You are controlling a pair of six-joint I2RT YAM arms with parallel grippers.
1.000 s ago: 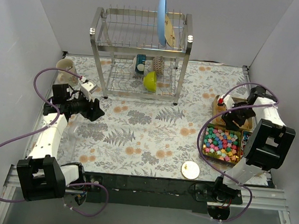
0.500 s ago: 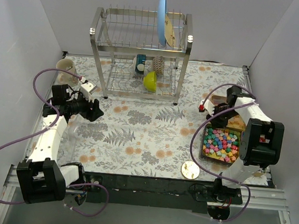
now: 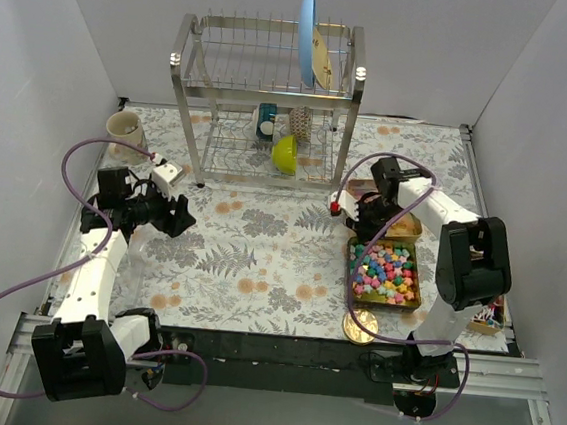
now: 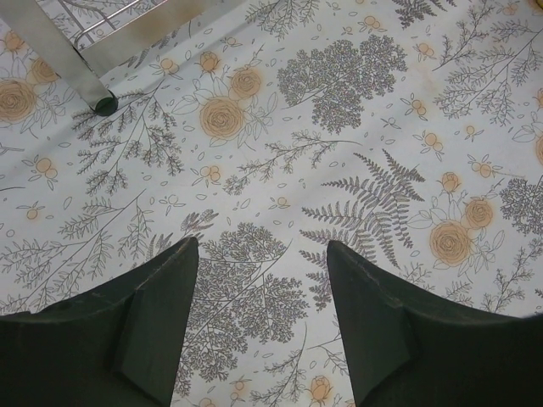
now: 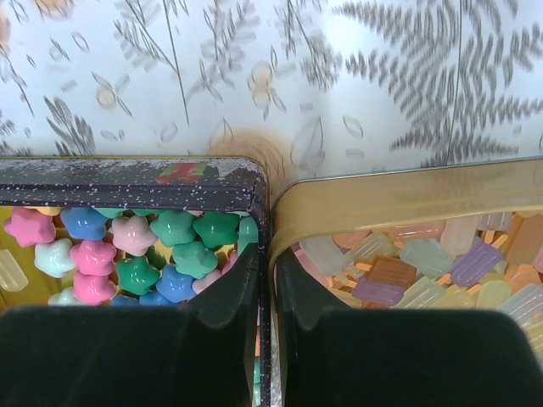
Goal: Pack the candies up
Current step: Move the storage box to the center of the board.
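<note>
"At four o'clock on the table: the candies (image 3: 385,267)?"
"Yes, in their tin (image 5: 127,180). My right gripper (image 5: 267,254) has pinched its wall and dragged it toward nine o'clock. My left gripper (image 4: 260,250) gapes, empty. Packing looks closer."

Lighting is bright, diffuse and overhead, with soft shadows beneath the dish rack (image 3: 255,90) at upper centre of the top view; the left wrist view is sharp, the right wrist view's upper half motion-blurred.
</note>
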